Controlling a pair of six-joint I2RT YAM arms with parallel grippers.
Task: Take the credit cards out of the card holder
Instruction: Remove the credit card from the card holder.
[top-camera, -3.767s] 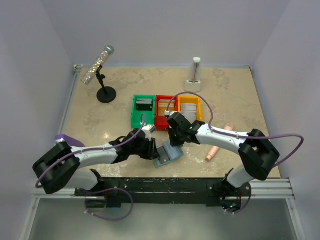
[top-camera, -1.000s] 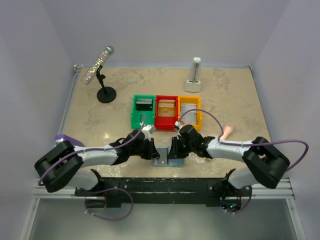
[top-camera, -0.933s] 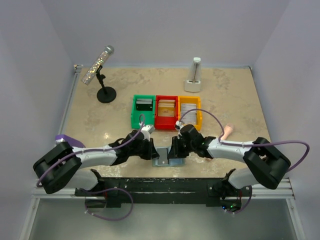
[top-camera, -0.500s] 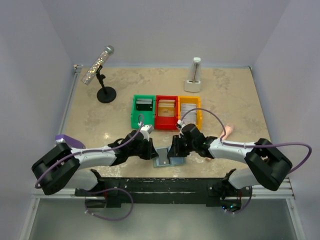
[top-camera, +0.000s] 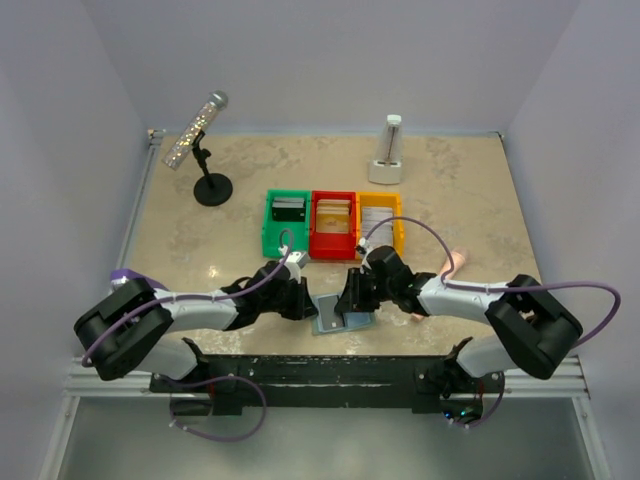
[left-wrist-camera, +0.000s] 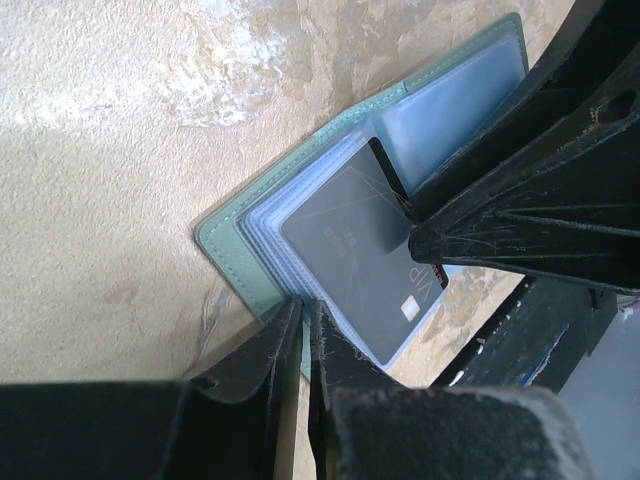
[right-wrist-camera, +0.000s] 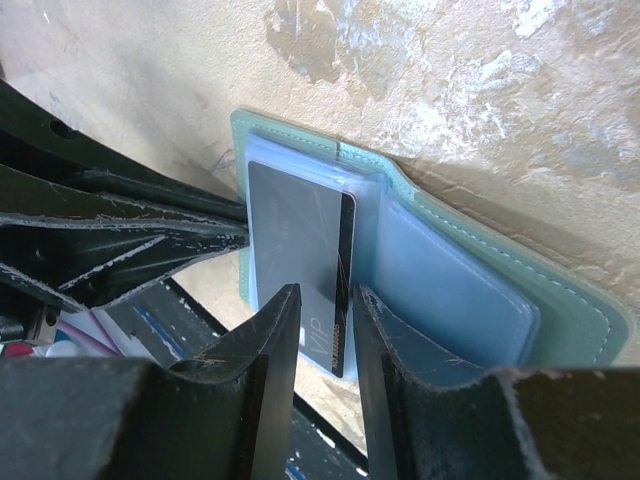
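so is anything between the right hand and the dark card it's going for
Nothing visible is. The right hand has a finger on each side of the dark card, which pokes out of its clear pocket. The left hand pinches the card holder at its other edge, off that path.

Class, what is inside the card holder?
A dark VIP-marked credit card in a clear pocket of the card holder. Pockets beneath are covered; other cards cannot be seen.
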